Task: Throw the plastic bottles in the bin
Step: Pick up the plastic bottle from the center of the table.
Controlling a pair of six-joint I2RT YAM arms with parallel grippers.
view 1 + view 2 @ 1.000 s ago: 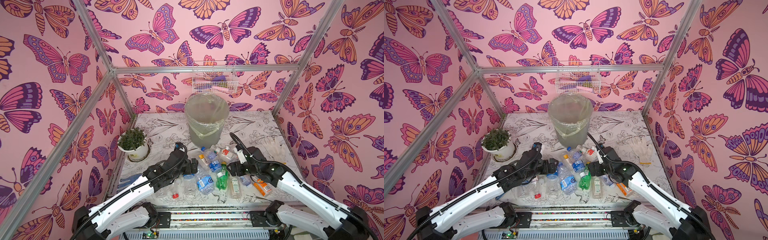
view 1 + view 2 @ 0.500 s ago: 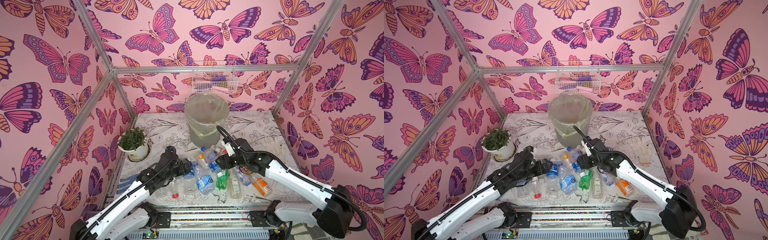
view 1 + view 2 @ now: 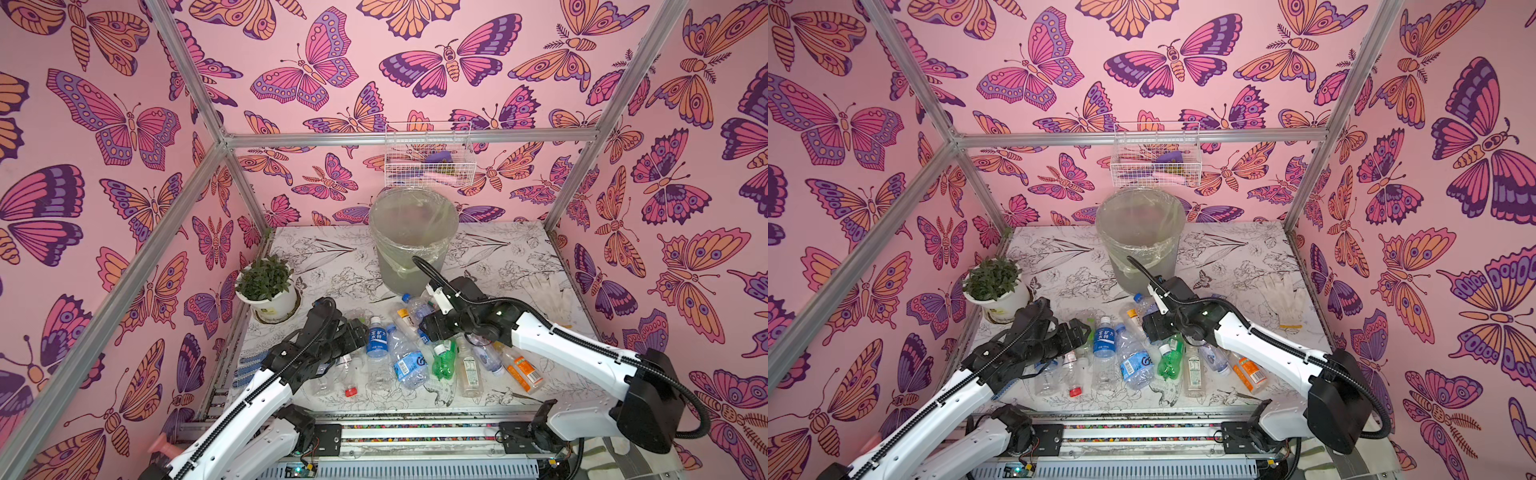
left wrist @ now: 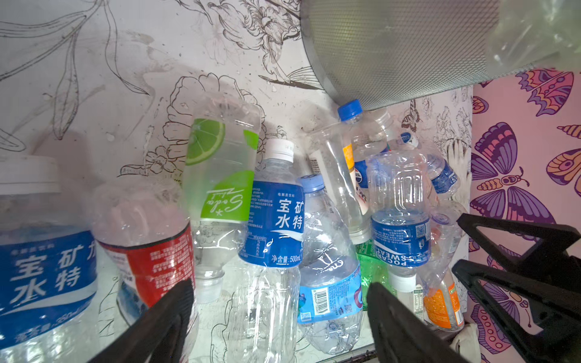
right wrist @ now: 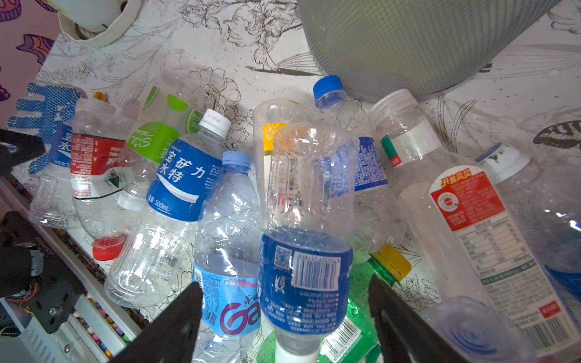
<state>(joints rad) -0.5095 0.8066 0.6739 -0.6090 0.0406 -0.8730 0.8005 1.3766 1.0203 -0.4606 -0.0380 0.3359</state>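
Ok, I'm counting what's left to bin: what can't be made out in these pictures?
Inside of the bin: both top views, clouded by its bag liner.
Bottles under the right arm: both top views, the arm covers them.
Wire basket contents: both top views, too small.

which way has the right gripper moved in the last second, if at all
Yes. The right gripper has swung toward the robot's left: from past the bin's right edge to in front of it.

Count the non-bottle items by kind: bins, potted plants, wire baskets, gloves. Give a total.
Bin: 1
Potted plant: 1
Wire basket: 1
Gloves: 2, white and blue-dotted
Total: 5
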